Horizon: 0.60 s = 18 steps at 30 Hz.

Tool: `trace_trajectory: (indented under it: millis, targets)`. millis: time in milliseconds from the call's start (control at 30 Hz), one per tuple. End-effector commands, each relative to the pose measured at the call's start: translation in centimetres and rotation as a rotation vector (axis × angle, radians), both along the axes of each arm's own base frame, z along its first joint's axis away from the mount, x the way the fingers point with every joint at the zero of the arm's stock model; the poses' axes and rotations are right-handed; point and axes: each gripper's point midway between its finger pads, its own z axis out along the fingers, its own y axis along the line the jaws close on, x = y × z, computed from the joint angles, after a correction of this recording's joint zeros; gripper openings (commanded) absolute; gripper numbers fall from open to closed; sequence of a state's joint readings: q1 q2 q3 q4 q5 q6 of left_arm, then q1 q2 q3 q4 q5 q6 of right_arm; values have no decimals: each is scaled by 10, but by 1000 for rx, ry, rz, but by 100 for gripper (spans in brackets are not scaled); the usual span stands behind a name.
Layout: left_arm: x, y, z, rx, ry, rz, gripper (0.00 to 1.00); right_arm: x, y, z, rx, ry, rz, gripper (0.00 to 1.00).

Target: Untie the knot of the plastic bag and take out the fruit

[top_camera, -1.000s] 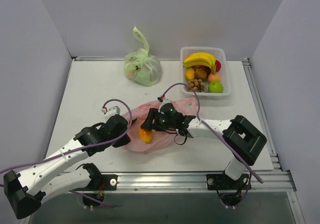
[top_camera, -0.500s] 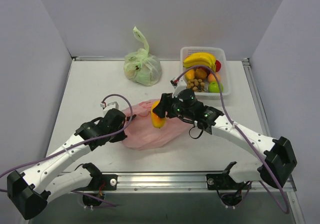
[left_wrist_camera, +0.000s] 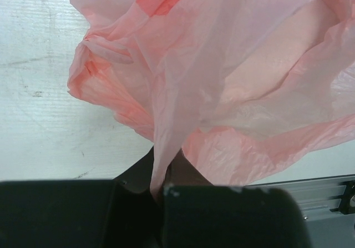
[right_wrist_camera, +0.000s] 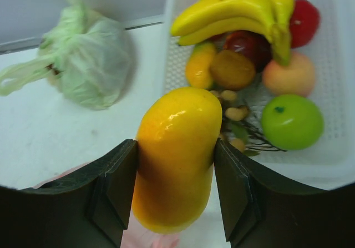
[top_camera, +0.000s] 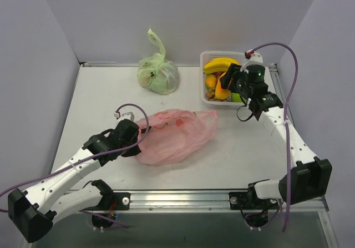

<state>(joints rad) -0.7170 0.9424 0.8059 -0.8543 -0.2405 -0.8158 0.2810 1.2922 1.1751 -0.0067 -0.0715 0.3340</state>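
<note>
Between the two dark fingers of the right gripper we see a yellow-orange fruit clamped at its sides, rounded top up and its lower end hanging below the pads. In the top view that gripper hangs over the middle and right part of the white basket, which stands at the far right of the table. Inside the basket lie bananas, a green apple, a red fruit and several smaller pieces. Just left of the basket sits the pale green bag with its tied top upright. Nearer the arms, the left gripper is pinched closed on a fold of the pink plastic bag, the film running up out of the jaws. We find that bag lying slack and flattened on the middle of the table, the left gripper at its left edge, its right end close to the basket.
</note>
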Motion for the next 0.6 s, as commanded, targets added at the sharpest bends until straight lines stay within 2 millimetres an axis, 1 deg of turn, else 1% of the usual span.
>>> trace_trajectory:
  millis: [0,33,67,100,133,200,233,267,300,333,367,433,467,500,533,567]
  targets:
    - [12,-10,22,-53,-75,-29,0,31,-39,-16,-38,49,-102,1]
    - [13,-11,23,-62,-80,-28,0,41,-56,-13,-40,43,-151,1]
    - [13,-11,22,-62,-82,-27,0,52,-65,-26,-48,70,-179,1]
    - [13,-11,25,-68,-92,-28,0,59,-71,-30,-53,79,-198,1]
    - [14,-10,25,-70,-97,-25,0,72,-82,-38,-55,94,-227,2]
    - [14,-8,26,-69,-105,-19,0,83,-91,-48,-61,119,-251,6]
    - [14,-8,26,-70,-107,-15,0,90,-95,-61,-68,146,-262,9]
    - [14,-7,25,-66,-109,-16,0,96,-100,-61,-72,145,-276,20]
    - [14,-7,24,-66,-109,-16,0,99,-102,-65,-73,152,-282,28]
    - [14,-6,24,-65,-110,-16,0,103,-103,-75,-77,173,-283,36]
    - [14,-6,23,-62,-108,-17,0,106,-106,-72,-71,172,-287,53]
    - [15,-6,23,-61,-108,-16,0,106,-103,-71,-67,181,-275,67]
    - [15,-6,23,-58,-109,-18,0,104,-101,-68,-59,182,-264,77]
    - [16,-6,24,-57,-112,-18,0,101,-95,-68,-53,183,-241,80]
    - [16,-6,24,-56,-115,-19,0,95,-92,-59,-46,167,-230,84]
    - [18,-6,25,-54,-118,-19,0,90,-88,-55,-44,163,-221,85]
